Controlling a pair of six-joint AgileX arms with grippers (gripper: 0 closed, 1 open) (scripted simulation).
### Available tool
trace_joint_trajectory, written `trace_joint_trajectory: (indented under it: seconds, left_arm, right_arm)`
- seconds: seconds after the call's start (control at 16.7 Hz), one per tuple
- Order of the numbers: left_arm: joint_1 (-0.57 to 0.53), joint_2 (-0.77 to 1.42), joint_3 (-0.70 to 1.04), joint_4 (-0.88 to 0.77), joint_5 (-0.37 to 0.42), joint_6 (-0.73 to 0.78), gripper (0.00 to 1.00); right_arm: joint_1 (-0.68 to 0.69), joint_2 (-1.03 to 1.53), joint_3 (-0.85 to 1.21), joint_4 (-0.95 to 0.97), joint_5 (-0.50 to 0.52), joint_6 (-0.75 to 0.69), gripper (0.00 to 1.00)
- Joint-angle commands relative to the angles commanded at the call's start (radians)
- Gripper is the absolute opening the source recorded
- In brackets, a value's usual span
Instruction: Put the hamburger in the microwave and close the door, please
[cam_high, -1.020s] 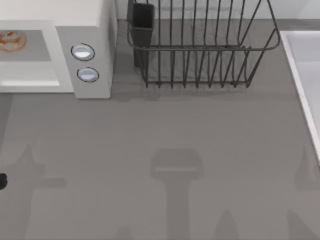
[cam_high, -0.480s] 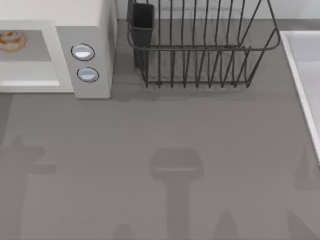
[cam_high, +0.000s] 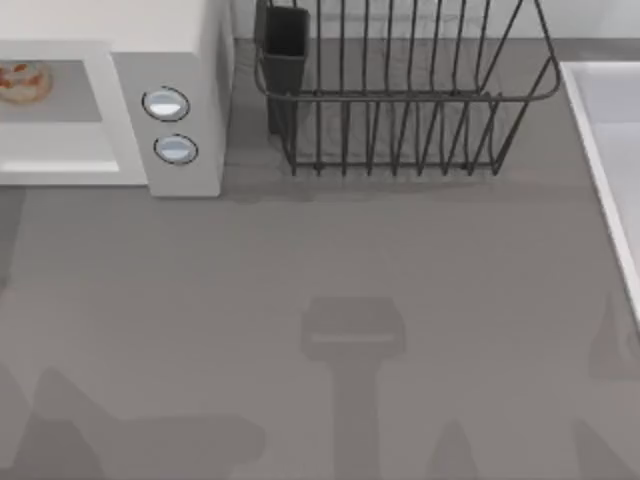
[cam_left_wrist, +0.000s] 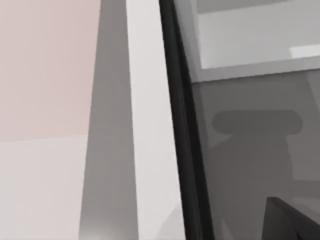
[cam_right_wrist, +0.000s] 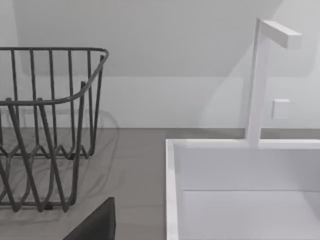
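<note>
The off-white microwave (cam_high: 190, 40) stands at the table's back left, its two knobs (cam_high: 166, 104) facing front. Its cavity is open, and the hamburger (cam_high: 20, 82) lies on the grey floor inside, at the top view's left edge. The left wrist view looks from very close at the door (cam_left_wrist: 150, 150): an upright pale frame strip with a dark edge and the dark window beside it. A dark part of my left gripper (cam_left_wrist: 290, 220) shows in the corner of that view. A dark part of my right gripper (cam_right_wrist: 95, 225) shows low in the right wrist view, near the sink.
A dark wire dish rack (cam_high: 400, 100) with a dark cup holder (cam_high: 285, 40) stands at the back middle. A white sink (cam_high: 610, 150) runs along the right edge, with a white faucet (cam_right_wrist: 260, 75) behind it. Arm shadows lie on the grey table (cam_high: 330, 250).
A dark bit of the left arm at the top view's left edge has gone out of sight. The left arm's shadow has slid toward the front left corner. The hamburger has not moved.
</note>
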Motion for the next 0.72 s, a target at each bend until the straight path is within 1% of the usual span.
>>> trace_joint_trajectory:
  seconds: [0.24, 0.42, 0.6, 0.72]
  left_arm:
    - [0.216, 0.353, 0.219, -0.101, 0.142, 0.175, 0.00]
    - [0.336, 0.525, 0.345, -0.148, 0.229, 0.271, 0.00]
    - [0.406, 0.619, 0.418, -0.172, 0.283, 0.326, 0.00]
    - [0.417, 0.633, 0.429, -0.175, 0.291, 0.334, 0.00]
  right_arm:
    - [0.000, 0.000, 0.000, 0.000, 0.000, 0.000, 1.00]
    - [0.000, 0.000, 0.000, 0.000, 0.000, 0.000, 1.00]
    - [0.000, 0.000, 0.000, 0.000, 0.000, 0.000, 1.00]
    - [0.000, 0.000, 0.000, 0.000, 0.000, 0.000, 1.00]
